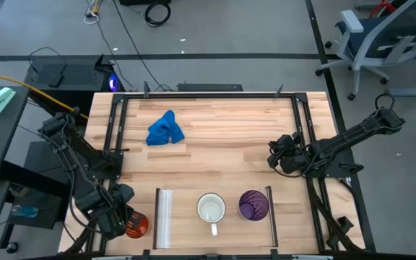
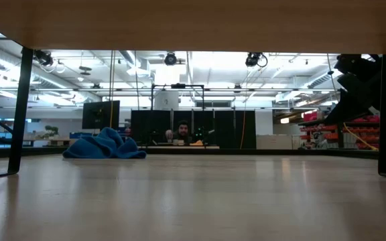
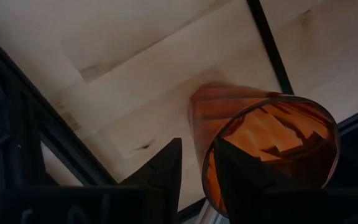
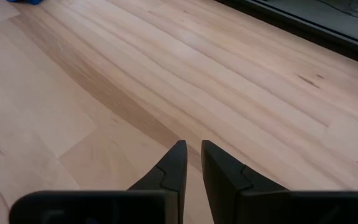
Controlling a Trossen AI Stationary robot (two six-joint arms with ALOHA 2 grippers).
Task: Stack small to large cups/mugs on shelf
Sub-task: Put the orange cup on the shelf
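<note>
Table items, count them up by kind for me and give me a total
Cups and mugs: 3, namely orange cup, white mug, purple tumbler
Cloths: 1, the blue cloth
Shelves: 1, the wood shelf
Total: 5

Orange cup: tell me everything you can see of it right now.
The orange cup is small, translucent and plastic-looking, with a round open rim. It sits at the table's near left corner, off the shelf, left of its silver rail. The left gripper has a finger on each side of its wall. Whether it rests on the table or is lifted, I cannot tell.
</note>
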